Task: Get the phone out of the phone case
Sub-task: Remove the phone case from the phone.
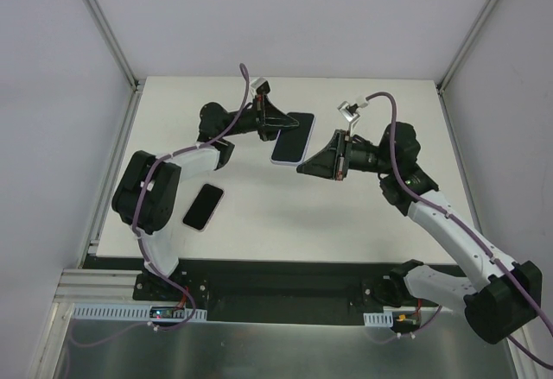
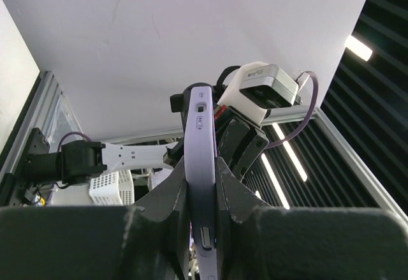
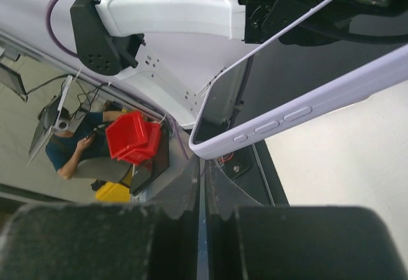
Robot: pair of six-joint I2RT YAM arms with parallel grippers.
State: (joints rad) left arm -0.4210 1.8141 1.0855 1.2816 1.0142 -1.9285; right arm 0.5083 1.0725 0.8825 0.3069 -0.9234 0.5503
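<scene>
Subject item: the phone case, lavender, matte, with rounded corners and three raised oblong buttons along one side. It is held off the white table, tilted, over the far middle of the surface. The phone sits inside the case, its dark glossy face framed by the rim and reflecting light at one corner.

The left gripper is clamped on the case. One black finger presses on each flat face, and the case stands edge-on between them, side buttons facing the left wrist camera.

The right gripper sits just beneath the lower corner of the case. Its fingers are drawn together with only a hairline gap and nothing visible between them. Contact with the corner cannot be confirmed.

Surroundings: beyond the case, the right arm's white-and-grey camera block and purple cable crowd the far end. Well apart from the case, toward the left arm's base, a second dark handset with a pale pink rim lies flat on the table. Below and behind the case, off the table, are red bins, a seated person and a white perforated basket.
</scene>
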